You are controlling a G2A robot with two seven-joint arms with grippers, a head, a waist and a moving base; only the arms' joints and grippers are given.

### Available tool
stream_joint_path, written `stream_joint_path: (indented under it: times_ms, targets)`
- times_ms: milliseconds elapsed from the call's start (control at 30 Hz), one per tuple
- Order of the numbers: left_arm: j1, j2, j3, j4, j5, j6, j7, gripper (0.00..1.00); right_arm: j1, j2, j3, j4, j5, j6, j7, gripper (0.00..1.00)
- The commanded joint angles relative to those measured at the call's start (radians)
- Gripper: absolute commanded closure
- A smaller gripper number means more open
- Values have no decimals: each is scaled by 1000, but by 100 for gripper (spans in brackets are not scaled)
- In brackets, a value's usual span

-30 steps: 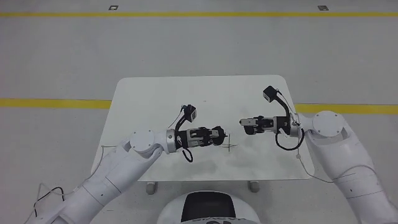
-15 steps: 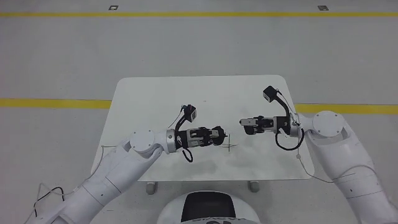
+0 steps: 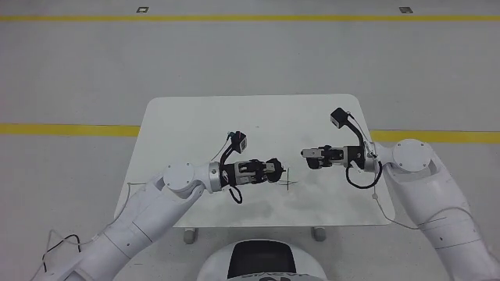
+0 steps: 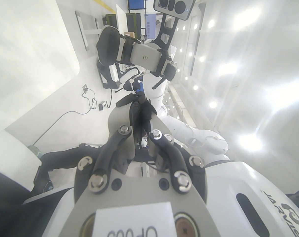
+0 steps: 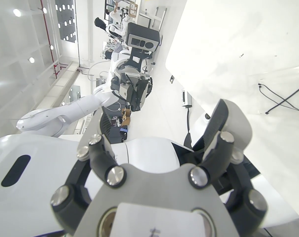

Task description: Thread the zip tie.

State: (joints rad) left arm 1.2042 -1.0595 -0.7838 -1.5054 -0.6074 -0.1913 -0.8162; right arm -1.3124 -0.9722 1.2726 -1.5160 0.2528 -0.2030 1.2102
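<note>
Two thin black zip ties (image 5: 283, 101) lie crossed on the white table (image 3: 234, 125), close to its front edge, and appear in the top view as a small black cross, the zip ties (image 3: 290, 179). My left gripper (image 3: 275, 168) hovers just left of the cross, its fingers (image 4: 139, 114) pressed together with nothing visible between them. My right gripper (image 3: 305, 154) hangs just right of and behind the cross, facing the left one. The right gripper (image 5: 161, 110) is open and empty. The left gripper (image 5: 137, 94) shows opposite it, shut.
The left arm comes in from the table's front left, the right arm over its right edge. Bare tabletop spreads behind and to the left of the grippers. Beyond the table lies open floor with a yellow line (image 3: 70, 129).
</note>
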Motion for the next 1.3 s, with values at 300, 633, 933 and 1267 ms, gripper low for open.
stream_joint_path:
  times_ms: [300,633,933,1267]
  targets:
    - [0,0,0,0,0,0,0,100,99,-1,-71,-13,-311,-20,-65,0]
    - [0,0,0,0,0,0,0,100,201,-2,-143,39,-521,-122,-35,0]
    - [0,0,0,0,0,0,0,100,201,-2,-143,39,-521,-122,-35,0]
    - [0,0,0,0,0,0,0,100,249,-21,-293,74,-709,-137,-41,0]
